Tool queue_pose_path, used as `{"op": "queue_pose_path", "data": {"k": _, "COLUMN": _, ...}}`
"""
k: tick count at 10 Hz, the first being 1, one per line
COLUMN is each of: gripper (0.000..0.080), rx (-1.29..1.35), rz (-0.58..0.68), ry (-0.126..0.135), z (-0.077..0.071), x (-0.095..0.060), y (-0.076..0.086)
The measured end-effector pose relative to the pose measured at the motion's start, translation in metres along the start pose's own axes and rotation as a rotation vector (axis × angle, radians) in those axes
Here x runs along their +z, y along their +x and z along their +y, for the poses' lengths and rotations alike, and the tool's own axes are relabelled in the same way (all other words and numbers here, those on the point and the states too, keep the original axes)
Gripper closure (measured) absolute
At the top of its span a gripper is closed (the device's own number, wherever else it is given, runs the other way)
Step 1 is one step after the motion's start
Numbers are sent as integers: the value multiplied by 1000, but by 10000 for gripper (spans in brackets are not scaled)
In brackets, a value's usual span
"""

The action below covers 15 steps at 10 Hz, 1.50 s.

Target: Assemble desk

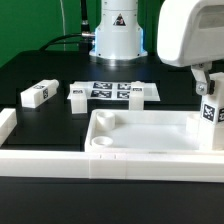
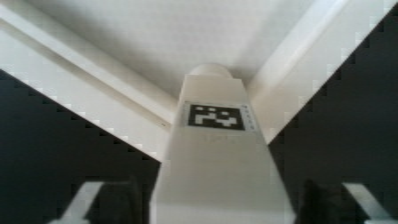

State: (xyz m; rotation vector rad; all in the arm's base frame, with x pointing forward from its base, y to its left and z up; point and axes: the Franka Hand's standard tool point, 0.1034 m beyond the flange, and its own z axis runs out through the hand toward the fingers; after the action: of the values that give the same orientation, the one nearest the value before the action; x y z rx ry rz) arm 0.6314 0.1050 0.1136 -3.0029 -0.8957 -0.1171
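Observation:
The white desk top (image 1: pixel 150 135), a tray with a raised rim, lies at the front of the table. My gripper (image 1: pixel 206 92) is at the exterior view's right, over the top's near right corner. It is open around a white block leg (image 1: pixel 208 112) that stands upright with its tag facing out. In the wrist view the leg (image 2: pixel 217 150) fills the space between my fingers (image 2: pixel 80 200), and the gripper (image 2: pixel 222 205) points at the top's corner rim (image 2: pixel 107 45). Three more legs lie behind the top: one (image 1: pixel 35 95), a second (image 1: pixel 77 95) and a third (image 1: pixel 145 92).
The marker board (image 1: pixel 110 90) lies between the loose legs. A long white border rail (image 1: pixel 60 160) runs along the front and up the exterior view's left side. The arm's white base (image 1: pixel 118 35) stands at the back.

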Motion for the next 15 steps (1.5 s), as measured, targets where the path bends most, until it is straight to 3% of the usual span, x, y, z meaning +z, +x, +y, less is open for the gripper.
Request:
{"op": "queue_pose_path", "data": {"k": 1, "gripper": 514, "rx": 0, "rz": 0, "ry": 0, "z": 0, "x": 0, "y": 0}}
{"op": "queue_pose_path", "data": {"k": 5, "gripper": 511, "rx": 21, "rz": 0, "ry": 0, "z": 0, "x": 0, "y": 0}}
{"op": "queue_pose_path", "data": {"k": 15, "gripper": 509, "rx": 1047, "rz": -7, "ry": 16, "z": -1, "x": 2, "y": -2}}
